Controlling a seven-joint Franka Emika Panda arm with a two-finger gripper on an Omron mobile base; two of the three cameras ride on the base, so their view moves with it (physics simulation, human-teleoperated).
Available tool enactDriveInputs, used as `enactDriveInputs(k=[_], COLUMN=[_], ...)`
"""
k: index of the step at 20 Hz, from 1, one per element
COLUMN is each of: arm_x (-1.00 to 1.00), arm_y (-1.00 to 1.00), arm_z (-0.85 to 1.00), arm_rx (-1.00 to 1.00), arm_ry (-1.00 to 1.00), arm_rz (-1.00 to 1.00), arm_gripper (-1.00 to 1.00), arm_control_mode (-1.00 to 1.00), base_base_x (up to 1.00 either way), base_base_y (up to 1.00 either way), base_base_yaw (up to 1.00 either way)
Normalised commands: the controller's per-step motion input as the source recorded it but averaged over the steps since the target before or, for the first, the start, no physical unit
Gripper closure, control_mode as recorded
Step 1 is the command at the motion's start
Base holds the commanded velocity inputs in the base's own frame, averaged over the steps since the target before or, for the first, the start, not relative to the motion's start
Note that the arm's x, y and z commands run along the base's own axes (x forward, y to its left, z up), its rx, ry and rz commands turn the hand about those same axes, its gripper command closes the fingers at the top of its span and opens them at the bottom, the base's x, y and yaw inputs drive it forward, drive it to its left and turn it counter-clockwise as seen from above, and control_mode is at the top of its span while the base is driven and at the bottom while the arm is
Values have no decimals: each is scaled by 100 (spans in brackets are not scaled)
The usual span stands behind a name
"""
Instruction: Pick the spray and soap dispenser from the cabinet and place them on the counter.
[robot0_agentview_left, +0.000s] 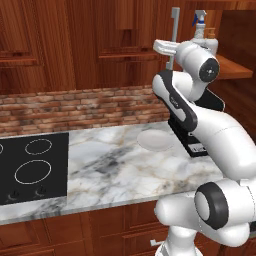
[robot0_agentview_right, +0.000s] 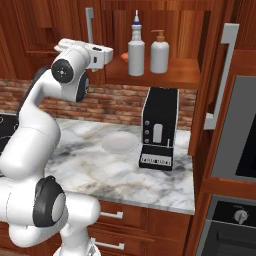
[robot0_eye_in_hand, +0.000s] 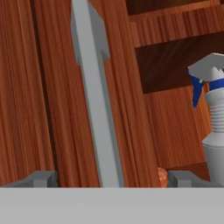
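The spray (robot0_agentview_right: 136, 49), a slim grey-white bottle with a blue trigger, stands upright on the shelf of the open cabinet (robot0_agentview_right: 155, 76). The squat soap dispenser (robot0_agentview_right: 160, 52) with its orange pump stands just to the spray's right. From the left base view the spray (robot0_agentview_left: 200, 22) rises above my arm, and the soap dispenser (robot0_agentview_left: 213, 44) is half hidden behind it. My gripper (robot0_eye_in_hand: 113, 179) is open and empty, its fingertips (robot0_eye_in_hand: 43, 178) wide apart. It faces a silver door handle (robot0_eye_in_hand: 94, 109), with the spray (robot0_eye_in_hand: 213, 113) at the right edge. The marble counter (robot0_agentview_left: 115, 160) lies below.
A black coffee machine (robot0_agentview_right: 159, 130) and a white plate (robot0_agentview_right: 120, 142) sit on the counter under the shelf. A small orange thing (robot0_agentview_right: 125, 56) lies behind the spray. The cooktop (robot0_agentview_left: 30, 167) is at left. The open cabinet door (robot0_agentview_right: 222, 75) and an oven (robot0_agentview_right: 235, 165) stand at right.
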Motion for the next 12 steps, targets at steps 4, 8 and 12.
enactDriveInputs(k=[4, 8, 12], arm_x=[36, 35, 40], arm_y=[2, 5, 18], arm_z=[-9, -10, -20], arm_rx=[0, 0, 0], arm_ry=[5, 6, 10], arm_rz=[0, 0, 0], arm_gripper=[-100, -100, 100], arm_control_mode=[-100, -100, -100], base_base_x=[0, 0, 0], base_base_y=[0, 0, 0], base_base_yaw=[0, 0, 0])
